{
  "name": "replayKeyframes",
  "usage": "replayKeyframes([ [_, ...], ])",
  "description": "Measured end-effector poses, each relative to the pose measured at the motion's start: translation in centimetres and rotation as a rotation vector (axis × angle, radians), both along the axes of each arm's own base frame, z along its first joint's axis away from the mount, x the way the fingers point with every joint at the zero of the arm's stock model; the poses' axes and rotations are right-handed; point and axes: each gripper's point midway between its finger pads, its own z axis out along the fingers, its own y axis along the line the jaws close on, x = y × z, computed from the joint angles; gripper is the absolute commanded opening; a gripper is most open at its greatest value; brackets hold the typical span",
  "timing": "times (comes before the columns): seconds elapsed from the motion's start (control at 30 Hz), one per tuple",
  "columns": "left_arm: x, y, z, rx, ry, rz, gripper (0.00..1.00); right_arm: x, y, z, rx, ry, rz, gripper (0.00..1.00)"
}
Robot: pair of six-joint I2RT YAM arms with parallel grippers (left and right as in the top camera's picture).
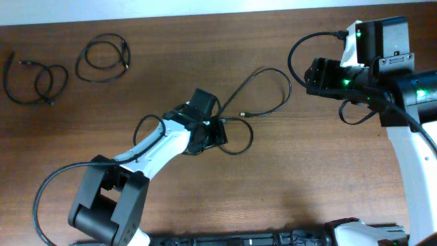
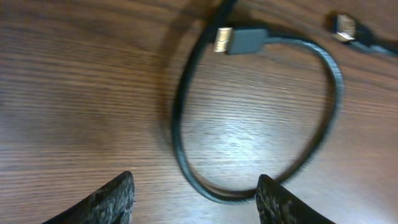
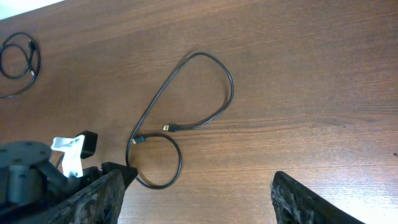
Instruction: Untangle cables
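Observation:
A black cable (image 1: 263,92) lies looped on the wooden table at the centre, its two plug ends near the small loop. In the left wrist view the small loop (image 2: 323,112) and a metal-tipped plug (image 2: 239,39) lie on the wood, with the other plug (image 2: 345,26) at top right. My left gripper (image 1: 217,131) is open, low over the table, its fingers (image 2: 194,199) astride the near arc of the small loop. My right gripper (image 3: 198,199) is open and empty, held high at the right (image 1: 321,76). The same cable shows in the right wrist view (image 3: 186,106).
Two more black cables lie coiled at the far left: one (image 1: 102,58) as a ring, one (image 1: 34,82) as a loose double loop; only one of them also shows in the right wrist view (image 3: 18,56). The table's front edge runs along the bottom.

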Motion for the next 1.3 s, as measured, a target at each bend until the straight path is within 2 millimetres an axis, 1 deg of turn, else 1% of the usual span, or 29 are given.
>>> replayKeyframes([
  [0.07,0.1,0.6,-0.4,0.109,-0.05,0.008,0.52,0.0,0.0,0.0,0.0,0.002,0.0,0.74],
  [0.17,1.0,2.1,-0.5,0.204,-0.108,0.044,0.49,-0.2,0.0,-0.2,-0.002,0.012,-0.001,0.74],
  [0.23,1.4,2.1,-0.5,0.233,-0.129,0.042,0.46,-0.3,-0.1,-0.2,-0.006,0.015,-0.003,0.74],
  [0.27,1.8,1.5,-0.7,0.243,-0.135,0.028,0.43,-0.3,-0.2,-0.2,-0.008,0.016,-0.004,0.74],
  [0.33,2.1,0.2,-2.1,0.279,-0.11,-0.019,0.33,-0.6,-0.4,-0.5,-0.021,0.03,-0.011,0.74],
  [0.37,2.2,0.0,-2.2,0.292,-0.102,-0.032,0.18,-0.8,-0.7,-0.6,-0.033,0.04,-0.019,0.74],
  [0.4,2.4,-0.1,-2.3,0.303,-0.093,-0.037,0.0,-1.1,-1.1,-0.9,-0.054,0.053,-0.031,0.74],
  [0.47,2.1,0.2,-2.3,0.318,-0.079,-0.038,0.0,-1.4,-1.3,-1.1,-0.064,0.069,-0.035,0.73],
  [0.5,1.6,1.3,-1.9,0.376,-0.042,-0.045,0.0,-1.5,-1.4,-1.2,-0.069,0.075,-0.037,0.74],
  [0.57,2.2,4.4,0.3,0.513,-0.017,-0.012,0.0,-1.6,-1.5,-1.2,-0.071,0.079,-0.038,0.73],
  [0.6,2.4,6.7,1.7,0.591,-0.006,0.012,0.0,-1.6,-1.5,-1.2,-0.071,0.079,-0.039,0.74],
  [0.63,3.7,8.9,4.1,0.639,-0.042,0.069,0.0,-1.6,-1.5,-1.3,-0.071,0.081,-0.038,0.74],
  [0.67,4.5,10.4,5.9,0.647,-0.077,0.118,0.0,-1.6,-1.5,-1.3,-0.071,0.081,-0.039,0.74],
  [0.7,4.8,11.5,7.3,0.644,-0.1,0.153,0.0,-1.6,-1.5,-1.2,-0.071,0.08,-0.038,0.74],
  [0.77,5.0,15.2,12.4,0.611,-0.189,0.283,0.0,-1.6,-1.5,-1.2,-0.071,0.08,-0.039,0.74],
  [0.8,4.6,17.1,15.3,0.584,-0.242,0.354,0.0,-1.6,-1.5,-1.2,-0.071,0.077,-0.039,0.74],
  [0.9,1.8,22.5,22.8,0.521,-0.408,0.532,0.0,-1.3,-1.4,-1.0,-0.068,0.064,-0.04,0.74],
  [0.93,0.3,24.2,25.4,0.511,-0.48,0.586,0.0,-1.2,-1.4,-1.0,-0.067,0.061,-0.04,0.74],
  [0.97,-2.0,26.1,28.6,0.509,-0.57,0.647,0.0,-1.1,-1.4,-1.0,-0.066,0.058,-0.042,0.74],
  [1.0,-3.2,27.3,30.0,0.515,-0.612,0.692,0.0,-1.1,-1.4,-0.9,-0.062,0.058,-0.047,0.74],
  [1.03,-4.5,28.9,30.8,0.544,-0.624,0.745,0.0,-1.1,-1.4,-0.9,-0.057,0.057,-0.055,0.74],
  [1.07,-6.1,31.3,31.3,0.599,-0.617,0.832,0.0,-1.1,-1.4,-0.9,-0.056,0.057,-0.056,0.74],
  [1.1,-6.8,32.5,31.2,0.623,-0.6,0.877,0.0,-1.1,-1.4,-0.9,-0.055,0.057,-0.057,0.74],
  [1.17,-7.7,35.1,30.5,0.665,-0.539,0.97,0.0,-1.1,-1.4,-0.9,-0.055,0.057,-0.058,0.74],
  [1.2,-7.7,36.5,29.6,0.675,-0.487,1.015,0.0,-1.1,-1.4,-0.9,-0.054,0.057,-0.058,0.74],
  [1.23,-7.5,37.1,28.8,0.67,-0.45,1.029,0.0,-1.1,-1.4,-0.9,-0.054,0.057,-0.059,0.74],
  [1.3,-6.4,38.6,25.8,0.62,-0.331,1.054,0.0,-1.1,-1.4,-0.9,-0.055,0.057,-0.058,0.74],
])
